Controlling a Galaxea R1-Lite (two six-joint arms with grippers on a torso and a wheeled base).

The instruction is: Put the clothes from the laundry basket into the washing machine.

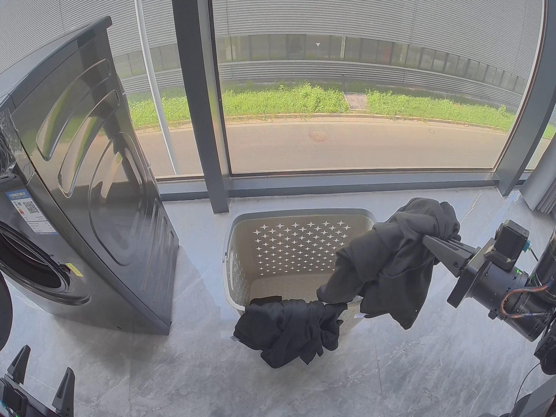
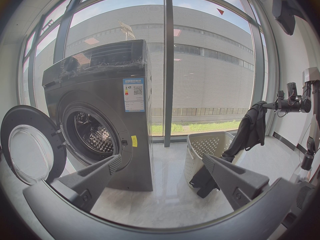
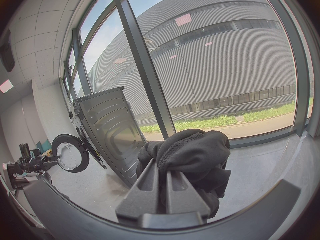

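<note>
Your right gripper (image 1: 431, 241), at the right of the head view, is pinched tight on a dark garment (image 1: 394, 262). It holds the cloth high so most of it hangs clear of the basket (image 1: 289, 244), though the lower end comes down to the rim beside a second garment (image 1: 286, 328) draped over the front wall at lower centre. Your left gripper (image 1: 43, 372) sits spread and empty at lower left, off the path to the washer (image 1: 104, 192), whose door (image 2: 30, 144) stands open so the drum (image 2: 91, 134) can take the load.
</note>
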